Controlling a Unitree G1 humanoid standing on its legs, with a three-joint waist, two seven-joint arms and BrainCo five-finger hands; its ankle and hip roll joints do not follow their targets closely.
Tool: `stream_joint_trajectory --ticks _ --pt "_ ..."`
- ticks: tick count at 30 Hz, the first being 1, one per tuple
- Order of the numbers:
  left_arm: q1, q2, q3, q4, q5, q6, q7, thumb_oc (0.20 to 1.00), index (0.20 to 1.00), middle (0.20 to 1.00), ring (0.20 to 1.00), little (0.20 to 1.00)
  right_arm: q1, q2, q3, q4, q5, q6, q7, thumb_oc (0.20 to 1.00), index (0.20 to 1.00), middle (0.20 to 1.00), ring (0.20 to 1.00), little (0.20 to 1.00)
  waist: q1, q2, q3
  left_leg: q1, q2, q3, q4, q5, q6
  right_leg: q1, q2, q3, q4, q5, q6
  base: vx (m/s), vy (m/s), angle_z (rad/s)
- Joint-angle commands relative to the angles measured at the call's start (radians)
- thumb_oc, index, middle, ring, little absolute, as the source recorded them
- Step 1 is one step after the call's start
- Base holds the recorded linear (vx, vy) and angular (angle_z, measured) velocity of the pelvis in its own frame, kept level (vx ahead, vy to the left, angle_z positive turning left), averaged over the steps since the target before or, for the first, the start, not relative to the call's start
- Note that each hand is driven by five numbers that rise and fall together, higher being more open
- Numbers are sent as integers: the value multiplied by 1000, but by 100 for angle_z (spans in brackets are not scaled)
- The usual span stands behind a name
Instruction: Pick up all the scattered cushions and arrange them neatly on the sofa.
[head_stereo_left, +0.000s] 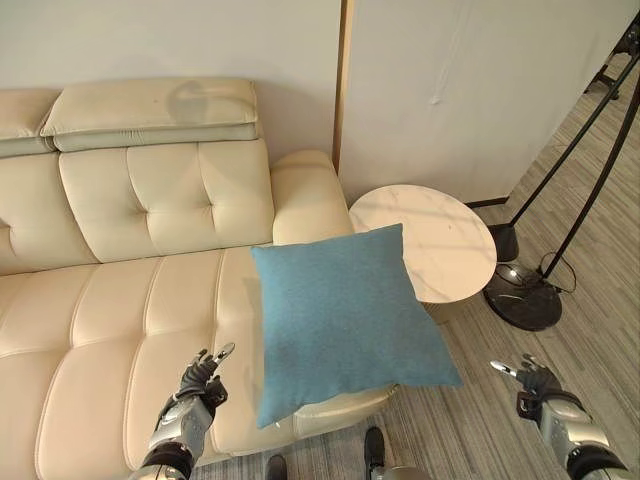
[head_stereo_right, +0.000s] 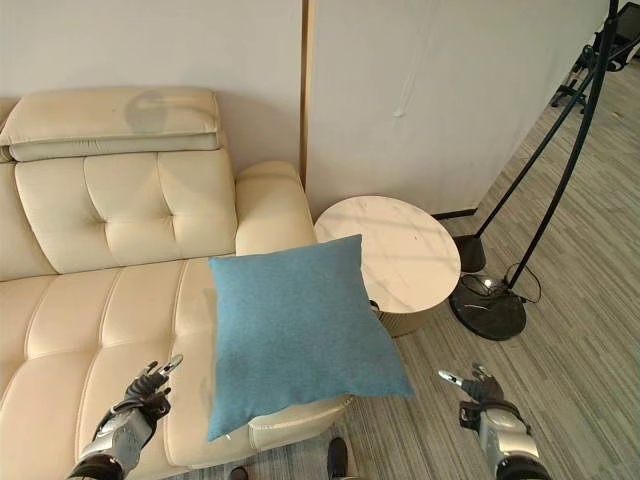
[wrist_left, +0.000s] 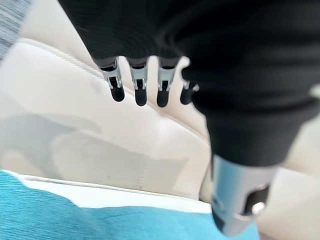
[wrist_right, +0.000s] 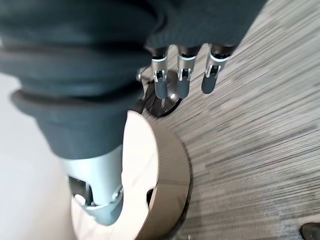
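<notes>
Blue square cushion (head_stereo_left: 345, 318) lies tilted at the right front corner of the cream leather sofa (head_stereo_left: 110, 300), one corner overhanging the seat edge toward the round marble side table (head_stereo_left: 440, 240). Left hand (head_stereo_left: 196, 385) hovers over the seat front, just left of the cushion, fingers straight and apart, holding nothing. Right hand (head_stereo_left: 532, 382) over the grey floor (head_stereo_left: 600, 300), fingers relaxed, empty. Floor-lamp base (head_stereo_left: 522, 295) beside the side table.

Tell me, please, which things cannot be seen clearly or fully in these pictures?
- Cream sofa: its far end is cut off by the edge of the left eye view.
- Blue cushion: it hides the sofa's seat corner and part of the round table.
- Floor lamp: its top leaves the picture.
</notes>
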Motion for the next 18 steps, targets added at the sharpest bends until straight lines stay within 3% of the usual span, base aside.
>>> stream_joint_trajectory --ticks 1,11,18 --pt "-166 2 -54 96 42 -42 20 1000 1000 1000 1000 1000 -142 60 67 41 16 -19 -41 1000 1000 1000 1000 1000 -3 -27 53 -49 14 24 -4 -36 -18 41 -57 -7 1 -151 83 -70 -16 1" --pt "-406 -102 -218 181 36 -33 49 1000 1000 1000 1000 1000 -467 256 384 -51 -28 -21 -75 1000 1000 1000 1000 1000 6 -80 145 -157 29 31 -4 11 -34 -75 -48 13 1 -104 74 -110 -13 -3" --pt "-415 -186 -280 66 -12 -40 42 1000 1000 1000 1000 1000 -460 290 482 -306 -32 -29 -67 1000 1000 1000 1000 1000 6 -108 178 -184 34 30 -4 30 -41 -103 -51 6 2 -87 71 -37 -2 -6"
